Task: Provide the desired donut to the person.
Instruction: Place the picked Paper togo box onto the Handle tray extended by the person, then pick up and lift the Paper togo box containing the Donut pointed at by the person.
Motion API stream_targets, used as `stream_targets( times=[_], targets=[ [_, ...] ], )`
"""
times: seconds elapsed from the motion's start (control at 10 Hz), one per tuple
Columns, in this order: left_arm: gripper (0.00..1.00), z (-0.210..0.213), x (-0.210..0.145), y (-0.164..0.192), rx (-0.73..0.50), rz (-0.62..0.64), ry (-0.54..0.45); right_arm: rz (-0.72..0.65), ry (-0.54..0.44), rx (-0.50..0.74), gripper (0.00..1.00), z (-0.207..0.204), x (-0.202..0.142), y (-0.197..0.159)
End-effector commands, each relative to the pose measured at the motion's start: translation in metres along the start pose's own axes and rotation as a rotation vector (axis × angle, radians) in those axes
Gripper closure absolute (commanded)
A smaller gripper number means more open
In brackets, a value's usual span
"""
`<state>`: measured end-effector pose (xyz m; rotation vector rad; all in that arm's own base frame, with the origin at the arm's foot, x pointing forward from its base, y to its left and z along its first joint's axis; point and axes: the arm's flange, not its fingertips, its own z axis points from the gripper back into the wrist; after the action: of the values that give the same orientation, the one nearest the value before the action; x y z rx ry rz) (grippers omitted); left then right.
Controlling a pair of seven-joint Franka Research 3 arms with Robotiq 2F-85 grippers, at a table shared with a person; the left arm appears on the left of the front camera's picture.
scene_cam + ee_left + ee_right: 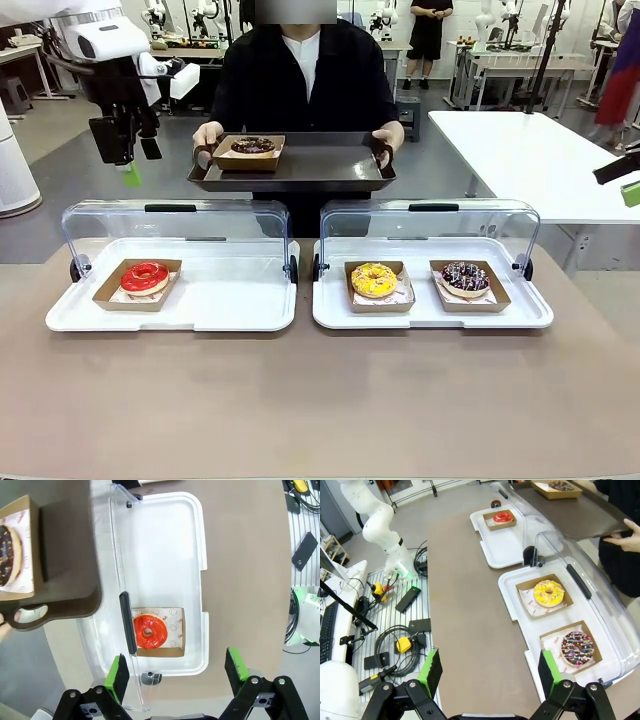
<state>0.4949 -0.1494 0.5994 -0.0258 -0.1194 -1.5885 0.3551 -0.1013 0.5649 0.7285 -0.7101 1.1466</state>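
The person (300, 75) stands at the far side and holds a dark tray (330, 165) with both hands. On it sits a chocolate donut (252, 146) in a cardboard box, also in the left wrist view (7, 555). A red donut (145, 277) lies in the left white tray (230, 300). A yellow donut (374, 280) and a sprinkled chocolate donut (465, 278) lie in the right white tray (530, 310). My left gripper (128, 160) hangs open high above the red donut (149, 631), holding nothing. My right gripper (622, 175) is open at the right edge, above and off to the side of the yellow donut (548, 593).
Both white trays have clear lids (175, 225) swung up at the back. A white table (540, 150) stands at the right rear. Cables and small devices (395, 645) lie on a grille beside the table's near side. The brown tabletop (320, 400) in front is bare.
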Motion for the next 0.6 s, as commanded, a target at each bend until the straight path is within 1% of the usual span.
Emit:
stream_targets(
  times=[0.0,0.5],
  targets=[
    [0.0,0.004,0.0013,0.0041,-0.002,-0.001,-0.001,0.014,-0.022,0.005,0.0,0.0002,0.0009,-0.0006],
    [0.0,0.004,0.0013,0.0041,-0.002,-0.001,-0.001,0.014,-0.022,0.005,0.0,0.0002,0.0009,-0.0006]
  ],
)
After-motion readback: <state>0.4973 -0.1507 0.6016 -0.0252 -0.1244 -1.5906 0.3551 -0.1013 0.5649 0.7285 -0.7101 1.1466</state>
